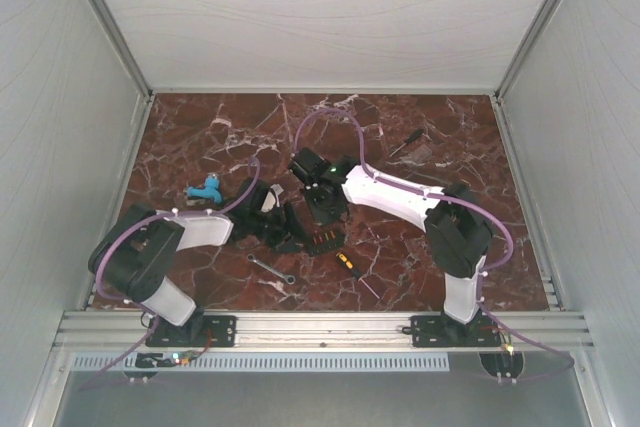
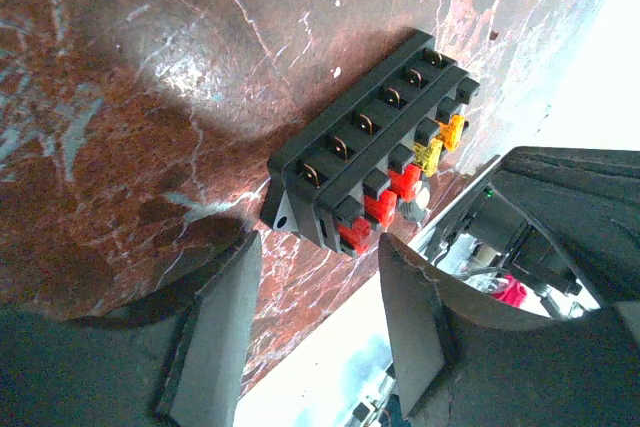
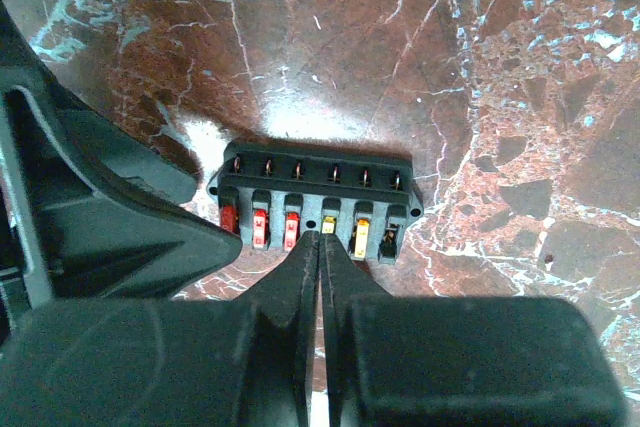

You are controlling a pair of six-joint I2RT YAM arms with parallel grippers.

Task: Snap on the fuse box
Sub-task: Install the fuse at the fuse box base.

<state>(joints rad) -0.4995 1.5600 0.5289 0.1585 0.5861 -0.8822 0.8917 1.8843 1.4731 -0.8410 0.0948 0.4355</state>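
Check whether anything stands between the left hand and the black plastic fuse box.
Nothing visible does: only bare red marble table lies between the open left hand and the black plastic fuse box. The shut right hand sits at its fuse side, beside that gap.

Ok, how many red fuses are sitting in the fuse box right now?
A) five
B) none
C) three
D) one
C: in the right wrist view the fuse box carries three red fuses side by side at its left end, with yellow fuses next along the row.
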